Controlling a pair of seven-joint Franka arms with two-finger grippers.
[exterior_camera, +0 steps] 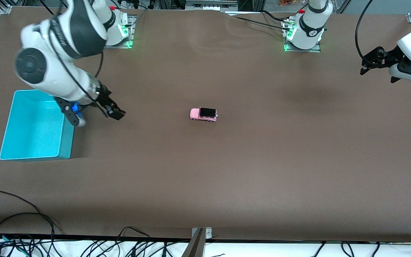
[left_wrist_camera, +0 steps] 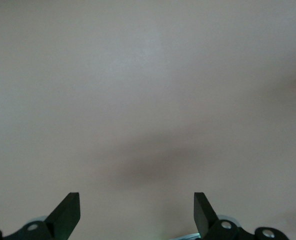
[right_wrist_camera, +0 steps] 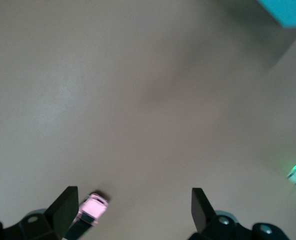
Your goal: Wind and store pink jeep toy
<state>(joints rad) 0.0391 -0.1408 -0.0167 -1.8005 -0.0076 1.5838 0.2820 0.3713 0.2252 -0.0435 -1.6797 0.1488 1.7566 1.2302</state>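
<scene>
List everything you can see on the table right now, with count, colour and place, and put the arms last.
Toy jeep: one, pink with black roof, middle of the table, standing on its wheels, untouched.
Bin: one, turquoise, at the right arm's end of the table; nothing visible in it.
Table cover: one, brown, spread over the whole table.
Cables: several, black, along the table edge nearest the front camera.
Right tool: one, black fingers, open, over the table beside the bin, holding nothing.
Left tool: one, black fingers, open, raised at the left arm's end of the table, waiting.
</scene>
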